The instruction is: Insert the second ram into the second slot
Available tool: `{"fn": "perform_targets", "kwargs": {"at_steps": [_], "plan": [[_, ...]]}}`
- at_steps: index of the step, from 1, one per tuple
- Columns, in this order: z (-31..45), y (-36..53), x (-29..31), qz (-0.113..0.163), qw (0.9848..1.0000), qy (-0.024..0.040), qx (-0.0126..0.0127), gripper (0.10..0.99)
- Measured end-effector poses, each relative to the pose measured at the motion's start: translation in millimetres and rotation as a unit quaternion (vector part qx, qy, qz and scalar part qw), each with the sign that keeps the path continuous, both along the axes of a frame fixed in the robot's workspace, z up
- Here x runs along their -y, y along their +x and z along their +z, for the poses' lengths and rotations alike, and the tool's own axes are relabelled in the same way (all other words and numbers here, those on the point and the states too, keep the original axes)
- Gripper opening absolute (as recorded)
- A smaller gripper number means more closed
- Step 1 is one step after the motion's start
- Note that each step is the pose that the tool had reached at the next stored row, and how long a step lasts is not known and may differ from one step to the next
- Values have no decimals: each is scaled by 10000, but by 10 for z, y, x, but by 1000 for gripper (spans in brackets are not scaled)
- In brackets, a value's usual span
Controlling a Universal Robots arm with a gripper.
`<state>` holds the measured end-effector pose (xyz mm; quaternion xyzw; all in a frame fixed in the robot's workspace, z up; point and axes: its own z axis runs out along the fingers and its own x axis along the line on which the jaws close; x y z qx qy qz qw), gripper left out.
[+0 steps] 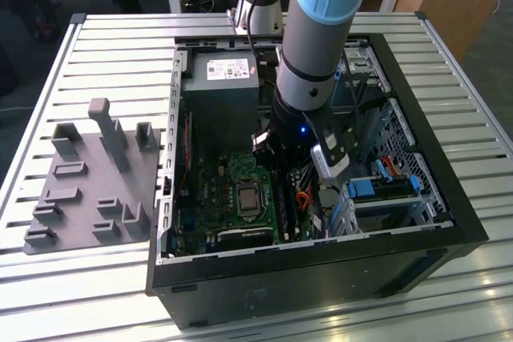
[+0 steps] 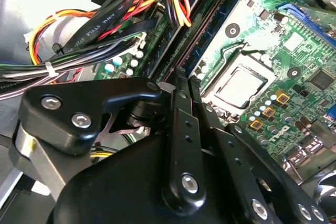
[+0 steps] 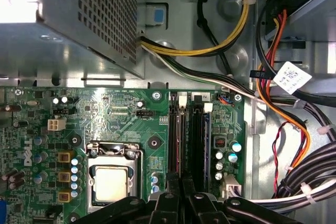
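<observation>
The second ram (image 3: 176,135) seems to stand edge-on in its slot, a thin strip at lower centre of the first wrist view, beside a neighbouring dark slot (image 3: 197,140). The claw (image 3: 181,195) sits right over its near end with its fingers drawn together, and I see no grip on anything. Insertion looks largely done, though I cannot tell whether the ram is fully seated in the motherboard (image 3: 121,114).

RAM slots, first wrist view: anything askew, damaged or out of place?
Nothing stands out. The RAM slots run straight and parallel beside the CPU socket. The cable bundle lies off to one side rather than across them, and the gripper sits over one end of the slots.
</observation>
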<state>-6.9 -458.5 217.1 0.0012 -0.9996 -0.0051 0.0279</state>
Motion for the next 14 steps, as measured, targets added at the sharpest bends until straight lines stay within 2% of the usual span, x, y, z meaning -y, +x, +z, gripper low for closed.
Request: {"fn": "perform_targets", "kwargs": {"at_steps": [14], "plan": [[10,15,2,-24,10000,8,-12,137]]}}
